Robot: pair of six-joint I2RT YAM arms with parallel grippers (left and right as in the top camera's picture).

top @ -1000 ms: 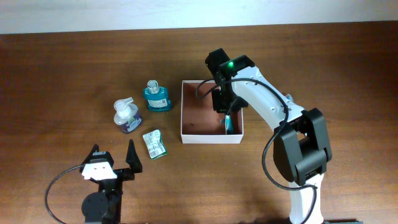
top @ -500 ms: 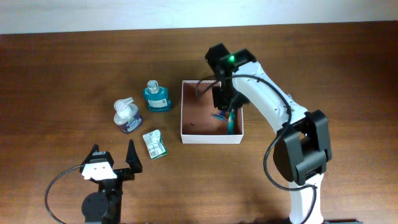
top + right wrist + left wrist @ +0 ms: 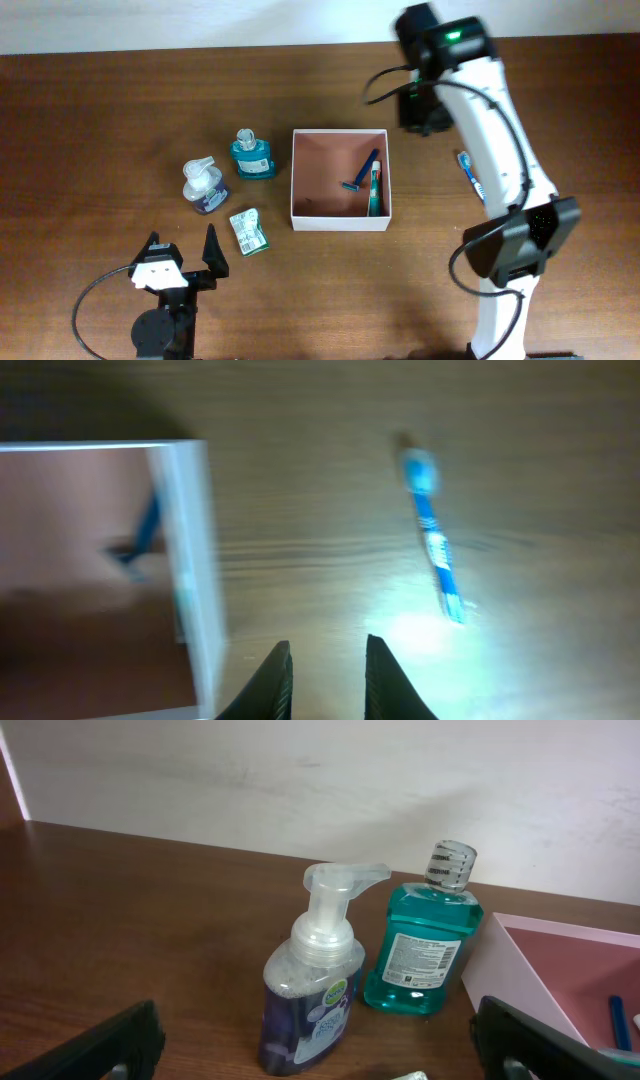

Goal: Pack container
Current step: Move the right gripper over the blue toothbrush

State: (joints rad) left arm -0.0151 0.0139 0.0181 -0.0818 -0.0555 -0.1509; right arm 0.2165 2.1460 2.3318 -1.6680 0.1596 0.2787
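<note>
Container: the container (image 3: 318, 178) sits open-topped in the middle of the wooden table (image 3: 120, 110), with white walls and a pinkish-brown floor.
Inside it: a blue razor (image 3: 358, 176) and a teal-green tube (image 3: 373, 193) lie close together near the right wall.
Left of it: a teal mouthwash bottle (image 3: 252, 157) is nearest. Then come a foam soap pump bottle (image 3: 203, 187) and a small green packet (image 3: 248, 230) lying flat.
Right of it: a blue toothbrush (image 3: 470, 174) lies on the bare wood, apart from the wall.
In the way: seen from above, the white right arm crosses just beside the toothbrush.
Right claw: the right gripper (image 3: 327, 675) is over the table beside the container's right wall. Its fingers stand at a narrow gap with nothing between them.
Left claw: the left gripper (image 3: 183, 240) is at the near table edge, spread wide and empty.
Left wrist view only: it shows both bottles upright, their printed labels, and the mouthwash's clear cap.
Right wrist view only: it is blurred and shows the toothbrush and the white wall.
</note>
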